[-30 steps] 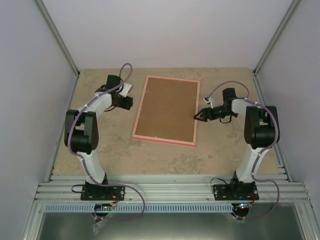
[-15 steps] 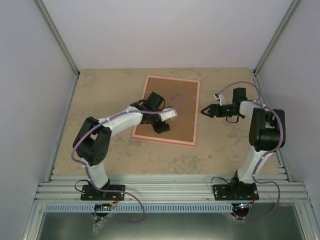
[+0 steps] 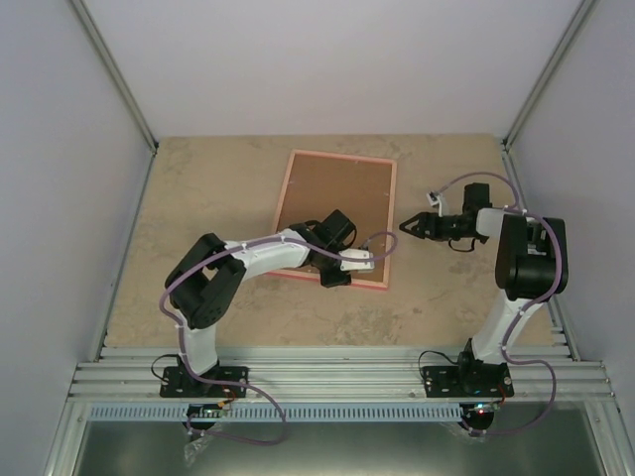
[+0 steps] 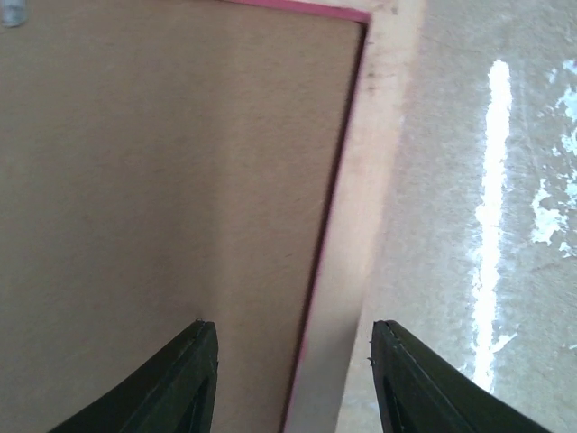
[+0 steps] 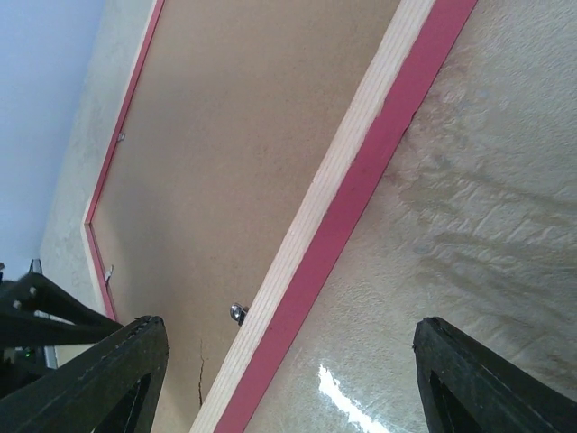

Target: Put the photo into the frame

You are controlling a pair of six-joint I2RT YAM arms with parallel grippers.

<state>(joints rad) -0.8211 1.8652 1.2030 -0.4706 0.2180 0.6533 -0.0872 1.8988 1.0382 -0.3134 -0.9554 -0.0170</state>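
enclosing beige tabletop [image 3: 198, 188], frame [image 3: 342, 155]: white walls [image 3: 327, 69]

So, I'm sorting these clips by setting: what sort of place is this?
Likely a robotics lab test cell: a left arm and right arm bolted to an aluminium rail, plain white walls enclosing the stone-look table, a pink frame lying on it.

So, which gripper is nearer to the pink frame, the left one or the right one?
Left. The left gripper is above the frame, fingers on either side of a rail by the near right corner. The right gripper is beside the right rail, over the table.
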